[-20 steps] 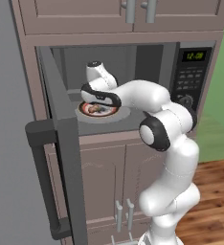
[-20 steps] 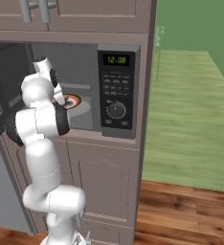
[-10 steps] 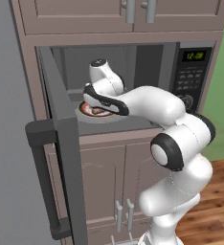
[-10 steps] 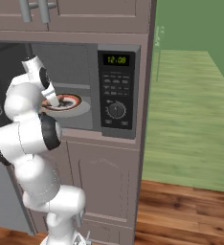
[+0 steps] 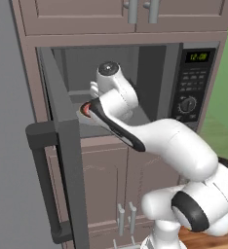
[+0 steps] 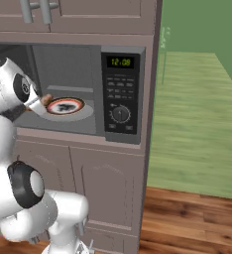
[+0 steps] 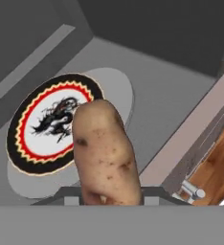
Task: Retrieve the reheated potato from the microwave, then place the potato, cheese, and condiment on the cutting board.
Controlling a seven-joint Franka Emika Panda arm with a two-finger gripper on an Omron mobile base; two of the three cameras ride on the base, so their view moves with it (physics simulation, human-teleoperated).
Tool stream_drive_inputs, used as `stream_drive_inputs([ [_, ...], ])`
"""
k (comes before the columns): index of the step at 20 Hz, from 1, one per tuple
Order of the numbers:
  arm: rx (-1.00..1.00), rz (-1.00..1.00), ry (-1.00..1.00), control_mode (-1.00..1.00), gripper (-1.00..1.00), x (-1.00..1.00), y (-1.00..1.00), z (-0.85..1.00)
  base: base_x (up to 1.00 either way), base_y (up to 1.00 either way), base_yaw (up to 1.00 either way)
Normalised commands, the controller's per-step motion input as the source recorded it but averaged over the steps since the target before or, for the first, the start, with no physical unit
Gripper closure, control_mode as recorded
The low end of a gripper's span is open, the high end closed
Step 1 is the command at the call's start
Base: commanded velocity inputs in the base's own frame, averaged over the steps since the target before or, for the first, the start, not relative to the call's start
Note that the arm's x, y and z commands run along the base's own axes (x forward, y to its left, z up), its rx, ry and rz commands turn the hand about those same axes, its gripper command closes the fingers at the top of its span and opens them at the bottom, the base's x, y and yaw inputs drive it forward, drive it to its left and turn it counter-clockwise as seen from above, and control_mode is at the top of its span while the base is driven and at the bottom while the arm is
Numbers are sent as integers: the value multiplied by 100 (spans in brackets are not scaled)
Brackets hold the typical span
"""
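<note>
— Brown potato (image 7: 106,155): location?
— Clamped in the gripper (image 7: 109,194), raised just off the patterned plate (image 7: 39,139) on the turntable (image 7: 115,86), at the microwave (image 6: 122,94) cavity's mouth.
— Door (image 5: 62,146)?
— Swung fully open.

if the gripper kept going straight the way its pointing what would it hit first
Probably the round plate with the black, red and yellow rim on the microwave floor. The gripper holds the brown oblong potato, which points at it and would likely touch first. Depth is unclear.
</note>
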Motion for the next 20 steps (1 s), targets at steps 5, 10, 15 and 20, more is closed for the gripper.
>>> stream_drive_inputs([
  [5,0,5,0,-100,100,-100,-23,59,0,0,0],
  [10,2,8,4,-100,100,-100,-41,56,0,0,0],
  [15,1,12,8,-100,100,-99,-53,37,0,0,0],
  [20,0,15,6,-100,100,-65,-48,11,0,0,0],
])
